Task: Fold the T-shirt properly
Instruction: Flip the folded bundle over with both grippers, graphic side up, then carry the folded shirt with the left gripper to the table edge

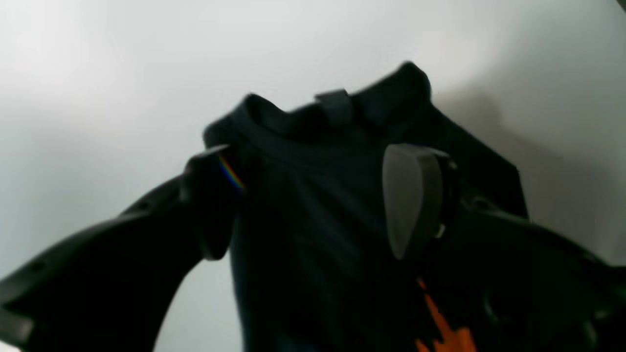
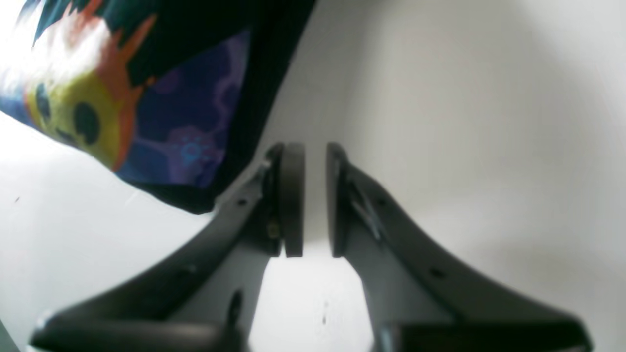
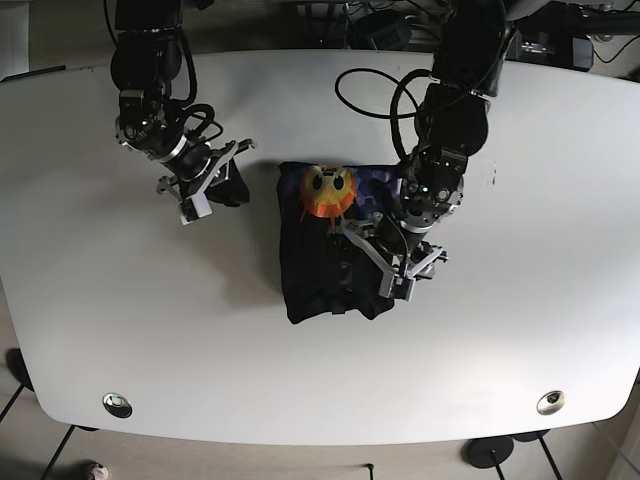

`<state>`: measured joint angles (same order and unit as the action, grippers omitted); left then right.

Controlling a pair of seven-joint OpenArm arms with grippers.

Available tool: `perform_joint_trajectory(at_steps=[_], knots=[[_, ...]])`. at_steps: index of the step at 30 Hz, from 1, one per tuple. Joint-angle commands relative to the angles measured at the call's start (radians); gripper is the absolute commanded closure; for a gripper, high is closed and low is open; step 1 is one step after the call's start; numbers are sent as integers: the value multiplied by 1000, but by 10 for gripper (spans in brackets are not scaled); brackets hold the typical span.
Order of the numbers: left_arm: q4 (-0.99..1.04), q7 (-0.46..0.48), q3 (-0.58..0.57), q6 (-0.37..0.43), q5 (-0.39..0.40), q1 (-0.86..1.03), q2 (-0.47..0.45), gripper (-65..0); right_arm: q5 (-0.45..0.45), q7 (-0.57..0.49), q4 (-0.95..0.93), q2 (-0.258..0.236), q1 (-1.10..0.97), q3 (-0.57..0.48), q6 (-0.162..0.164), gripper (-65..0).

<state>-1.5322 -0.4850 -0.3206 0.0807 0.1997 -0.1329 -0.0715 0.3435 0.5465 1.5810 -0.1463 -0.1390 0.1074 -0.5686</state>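
The T-shirt [image 3: 325, 245] lies near the middle of the white table [image 3: 520, 330], already folded into a compact dark block, a little longer than wide. Its long axis runs from the far edge of the table toward the near edge. The printed end, with an orange and yellow face, points away toward the far edge; the collar end sits nearest the front. The cloth is soft, matte black with loose creases.

The left gripper [image 3: 385, 262] hangs at the shirt's near right corner, its jaws spread wide with fabric between them. Its wrist camera shows what the overhead view cannot: the ribbed neckband bunched up with a small tag, and a smooth grey pad [image 1: 411, 195] resting against the dark cloth [image 1: 313, 215].

The right gripper [image 3: 215, 175] is well apart from the shirt, over bare table. From its wrist camera the two flat pads [image 2: 292, 195] stand nearly together with a narrow gap, pinching nothing, and the purple and yellow print [image 2: 146, 93] shows beyond them.
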Motion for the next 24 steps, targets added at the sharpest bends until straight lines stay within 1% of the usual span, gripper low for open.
perform_joint_trajectory(at_steps=[1, 2, 4, 6, 7, 8, 9, 10, 11, 12, 14, 15, 16, 18, 19, 20, 21, 22, 24], knots=[[-20, 67, -51, 57, -44, -14, 9, -447, 18, -24, 17, -5, 12, 18, -8, -75], [-17, 110, -76, 75, -61, -11, 17, -447, 18, -24, 17, -5, 12, 30, -8, -75], [19, 170, -116, 78, -84, 14, 20, -447, 18, -24, 19, -5, 12, 48, -8, -75], [104, 182, -142, 78, -92, 16, 22, -447, 18, -24, 20, -5, 12, 56, -8, -75], [195, 191, -167, 78, -88, 14, 23, -447, 18, -24, 22, -5, 12, 56, -8, -75], [261, 223, -174, 78, -87, 12, 31, -447, 18, -24, 23, -5, 11, 58, -8, -75], [382, 285, -173, 75, -87, 12, 34, -447, 18, -24, 23, -5, 11, 58, -8, -75], [456, 317, -176, 74, -87, 11, 28, -447, 19, -24, 23, -3, 9, 58, -8, -75], [514, 329, -170, 58, -90, 8, 20, -447, 19, -24, 25, -3, 9, 58, -8, -75], [553, 329, -159, 27, -90, 0, -3, -444, 19, -24, 32, -3, 9, 58, -8, -75], [568, 335, -116, -65, -85, 0, -70, -442, 19, -24, 38, -2, 8, 58, -8, -75], [551, 335, -58, -141, -84, 20, -129, -440, 19, -24, 38, -2, 8, 58, -8, -75], [537, 335, -7, -200, -84, 39, -164, -440, 19, -24, 38, -2, 8, 58, -8, -75], [522, 332, 168, -373, -90, 63, -267, -440, 19, -24, 38, -2, 9, 58, -8, -75], [526, 332, 220, -424, -93, 63, -302, -440, 19, -24, 38, -2, 11, 58, -8, -75], [548, 332, 289, -491, -93, 63, -362, -440, 19, -24, 38, -2, 11, 58, -8, -75], [574, 332, 326, -523, -93, 60, -405, -440, 19, -24, 38, -2, 11, 58, -8, -75], [622, 332, 363, -563, -92, 57, -466, -440, 19, -24, 38, -2, 11, 58, -8, -75], [700, 337, 397, -614, -88, 55, -563, -440, 19, -24, 38, -2, 11, 58, -8, -75]])
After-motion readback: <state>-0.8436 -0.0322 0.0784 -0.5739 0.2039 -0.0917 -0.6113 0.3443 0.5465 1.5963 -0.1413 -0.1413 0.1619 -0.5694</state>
